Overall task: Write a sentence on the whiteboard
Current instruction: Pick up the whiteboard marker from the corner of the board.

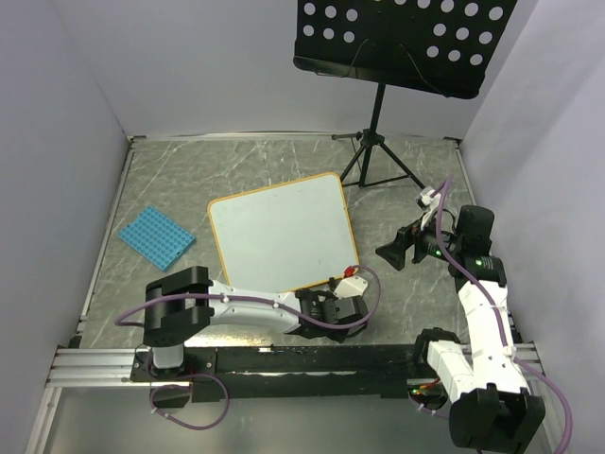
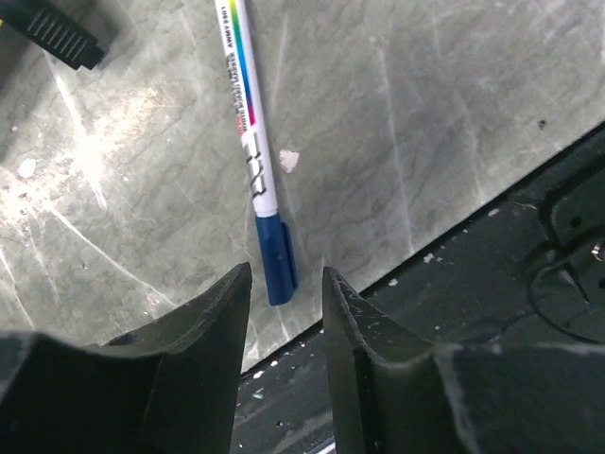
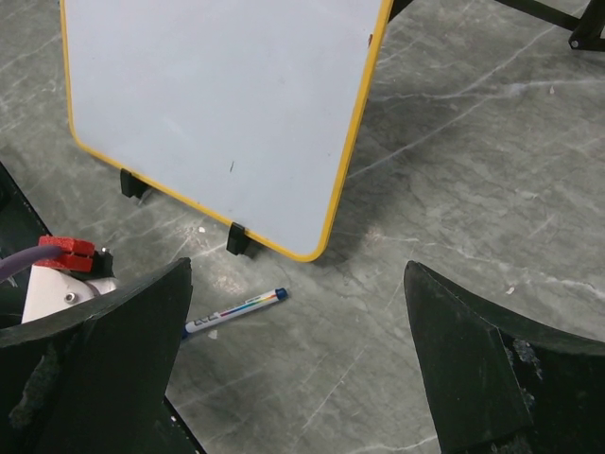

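The whiteboard (image 1: 284, 236) lies flat mid-table, white with an orange-yellow frame and black clip feet; its face (image 3: 217, 104) is blank and no sentence is in view. A white marker (image 2: 250, 142) with a blue cap lies on the table just below the board's near edge, also seen in the right wrist view as the marker (image 3: 236, 310). My left gripper (image 2: 284, 270) sits low over the cap end, jaws narrowed but apart, not closed on it. My right gripper (image 3: 298, 268) hovers wide open to the board's right, holding nothing.
A black perforated music stand (image 1: 397, 43) on a tripod (image 1: 378, 165) stands at the back right. A blue dimpled pad (image 1: 154, 236) lies at the left. The black base rail (image 2: 473, 284) runs right beside the marker, along the near edge.
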### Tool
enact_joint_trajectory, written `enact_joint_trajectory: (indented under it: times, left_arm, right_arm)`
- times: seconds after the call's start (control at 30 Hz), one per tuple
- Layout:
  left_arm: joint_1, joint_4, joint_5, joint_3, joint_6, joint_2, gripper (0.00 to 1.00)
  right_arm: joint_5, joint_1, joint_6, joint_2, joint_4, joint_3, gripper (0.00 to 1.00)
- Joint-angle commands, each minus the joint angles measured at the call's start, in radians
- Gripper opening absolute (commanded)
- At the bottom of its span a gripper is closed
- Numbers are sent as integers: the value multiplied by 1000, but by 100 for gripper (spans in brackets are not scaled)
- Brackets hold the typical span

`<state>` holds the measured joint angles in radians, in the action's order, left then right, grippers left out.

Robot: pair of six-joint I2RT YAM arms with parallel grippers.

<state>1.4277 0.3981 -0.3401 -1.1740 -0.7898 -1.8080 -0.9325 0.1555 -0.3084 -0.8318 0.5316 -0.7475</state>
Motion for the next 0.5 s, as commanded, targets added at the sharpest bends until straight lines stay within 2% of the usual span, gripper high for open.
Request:
enact_joint_trajectory:
  times: [0.0,0.17,0.47]
  left_arm:
    - [4,19,-34,-33,-20,-22,40]
    - [5,48,-36,-55,-17,-60,35]
    - [4,41,-19,-59,-19,-88,31]
  right_arm:
    - [-29,12,-15,16,-28,-3,100]
    - [-35,16,-14,16,-27,-3,100]
    - [-46,22,-14,13,-25,-3,100]
